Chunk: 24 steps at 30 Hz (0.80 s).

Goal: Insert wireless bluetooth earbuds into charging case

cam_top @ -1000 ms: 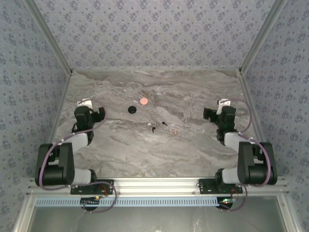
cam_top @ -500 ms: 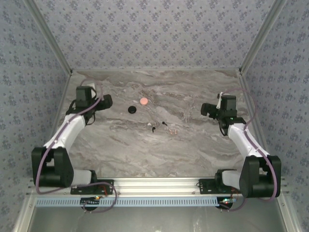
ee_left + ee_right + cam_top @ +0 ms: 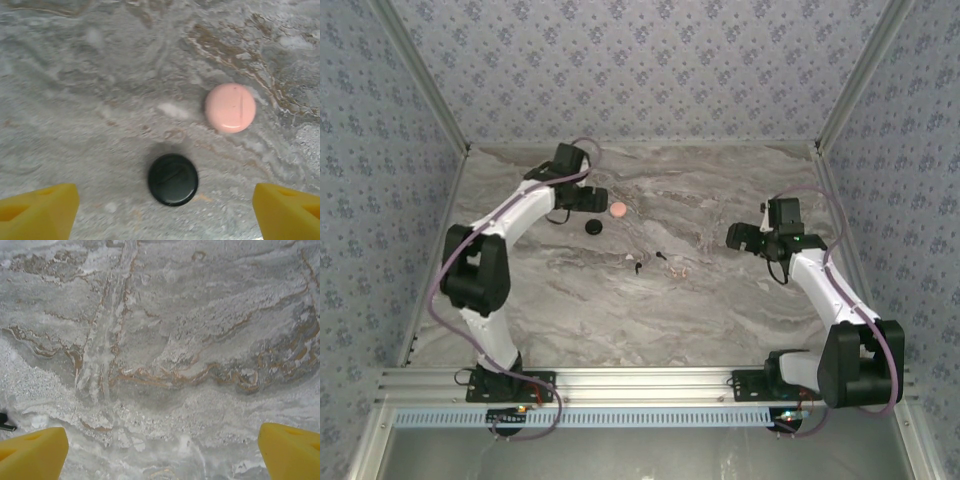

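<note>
Top external view gives you the left gripper [image 3: 590,197] reached out over the far left part of the marble table [image 3: 720,310], hanging at about 12 o'clock from a round black disc [image 3: 592,227] and at 9 o'clock from a round pink disc [image 3: 617,210]. The pink disc lies at 2 o'clock from the black one, near it but not touching. You cannot tell from these views which disc, if either, is the charging case.

The wireless bluetooth earbuds [image 3: 639,267] lie loose on the marble near the middle of the table, at roughly 4 o'clock from the black disc. They are two tiny dark slivers, the second at 2 o'clock from the first and just apart from it. Neither gripper touches them.

The right gripper [image 3: 735,237] sits between 2 and 3 o'clock from the earbuds, well apart from them, its arm bent in from the right side.

On the left wrist view you see both yellow fingers [image 3: 40,212] spread wide at 7 and 5 o'clock, released and holding nothing. The black disc is low in the middle between them, clear of both, with the pink disc at 1 o'clock from it.

On the right wrist view the yellow fingers [image 3: 30,452] are likewise spread wide and empty, with bare marble between them.
</note>
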Tool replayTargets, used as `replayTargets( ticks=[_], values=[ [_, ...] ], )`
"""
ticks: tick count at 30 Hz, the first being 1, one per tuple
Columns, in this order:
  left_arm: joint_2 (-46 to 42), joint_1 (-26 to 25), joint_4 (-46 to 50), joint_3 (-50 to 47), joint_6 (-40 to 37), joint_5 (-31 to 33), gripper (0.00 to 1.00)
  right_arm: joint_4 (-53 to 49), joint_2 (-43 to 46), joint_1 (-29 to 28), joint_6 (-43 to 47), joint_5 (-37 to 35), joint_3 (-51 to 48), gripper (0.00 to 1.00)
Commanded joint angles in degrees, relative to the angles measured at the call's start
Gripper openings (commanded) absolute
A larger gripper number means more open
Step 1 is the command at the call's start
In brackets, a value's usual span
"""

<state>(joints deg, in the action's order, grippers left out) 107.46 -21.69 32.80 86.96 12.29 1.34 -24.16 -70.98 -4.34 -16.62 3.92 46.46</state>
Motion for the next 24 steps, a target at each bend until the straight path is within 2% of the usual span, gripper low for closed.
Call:
replayTargets(
  ticks=[1,12,24],
  values=[
    [5.0,-2.2,5.4,7.1,-1.5,1.1,0.89,-3.8,-0.5,-1.0,-1.7,0.1,2.2,1.00],
    [22.3,-4.5,13.7,27.8,-1.7,-1.3,0.82,-7.9,0.4,-2.1,-2.8,-1.5,2.6,1.00],
    [28.9,-4.7,14.0,31.7,-1.0,-3.7,0.81,-8.7,1.2,-3.8,-4.4,-2.6,3.0,1.00]
  ],
)
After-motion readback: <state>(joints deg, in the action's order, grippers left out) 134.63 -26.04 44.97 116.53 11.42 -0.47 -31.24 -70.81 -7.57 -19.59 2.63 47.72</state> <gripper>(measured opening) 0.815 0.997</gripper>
